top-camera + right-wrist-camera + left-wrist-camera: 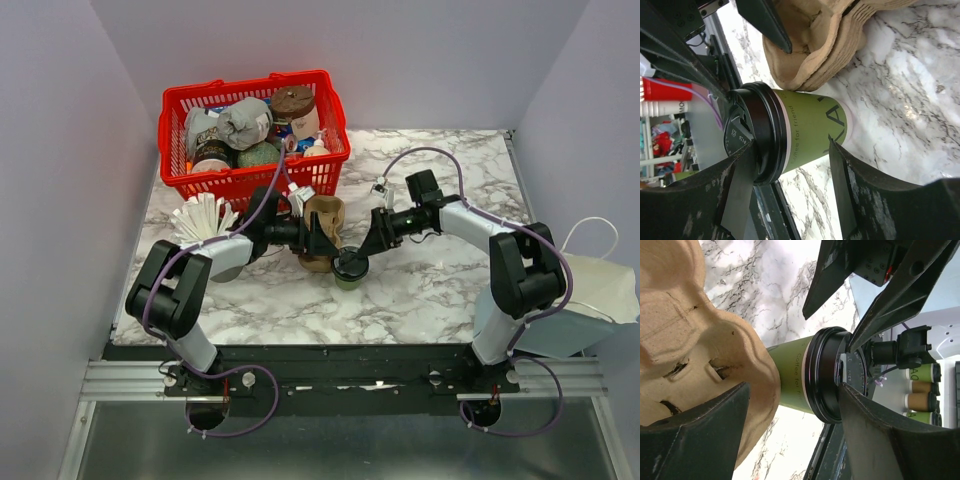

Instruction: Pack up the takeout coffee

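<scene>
Takeout coffee (810,125), lidded, stood upright on marble table (430,290) just beside cardboard cup carrier (325,215). Right gripper (790,150) was at its lid, jaws parted, unclamped; left gripper (794,390) likewise empty. Advised: clamp mid-wall, lift straight, seat in carrier pocket.

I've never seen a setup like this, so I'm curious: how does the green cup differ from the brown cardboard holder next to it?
The green cup is smooth, round and printed; the brown cardboard holder is lumpy and plain. The green cup is closed by a black lid; the holder's pockets are open. Both sit side by side on the marble table.
</scene>
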Controlling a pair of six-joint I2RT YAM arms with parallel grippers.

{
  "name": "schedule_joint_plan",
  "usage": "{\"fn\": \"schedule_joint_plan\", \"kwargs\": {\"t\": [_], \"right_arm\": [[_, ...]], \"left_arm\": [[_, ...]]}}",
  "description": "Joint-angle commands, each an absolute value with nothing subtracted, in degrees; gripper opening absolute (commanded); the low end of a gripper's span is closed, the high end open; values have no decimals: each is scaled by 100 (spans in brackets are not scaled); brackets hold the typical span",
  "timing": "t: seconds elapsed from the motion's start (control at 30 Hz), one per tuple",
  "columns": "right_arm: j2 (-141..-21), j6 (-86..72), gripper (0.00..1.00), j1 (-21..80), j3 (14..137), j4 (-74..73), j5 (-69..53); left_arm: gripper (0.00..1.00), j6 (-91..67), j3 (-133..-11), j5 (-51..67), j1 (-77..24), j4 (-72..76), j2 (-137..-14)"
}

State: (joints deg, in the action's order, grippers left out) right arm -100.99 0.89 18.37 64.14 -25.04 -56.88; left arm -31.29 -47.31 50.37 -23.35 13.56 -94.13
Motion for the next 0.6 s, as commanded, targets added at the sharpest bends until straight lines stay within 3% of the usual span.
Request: {"fn": "schedule_joint_plan", "kwargs": {"t": [0.0, 0.17, 0.37, 0.57], "right_arm": [[-10310, 62, 64, 1863, 6083, -2225, -5546], [-10248, -202, 62, 1855, 5696, -1750, -5607], [-10038, -290, 65, 1793, 5634, -1503, -6064], [-9800, -404, 78, 1723, 5801, -1494, -6398]], "left_arm": [[77, -2989, -4553, 4852, -2338, 1266, -9685], [75, -2961, -4456, 4807, -2364, 1326, -9817], [81, -3295, -4807, 5361, -2364, 1784, -9703], [82, -3674, -5010, 5599, -2347, 1829, -9440]]}}
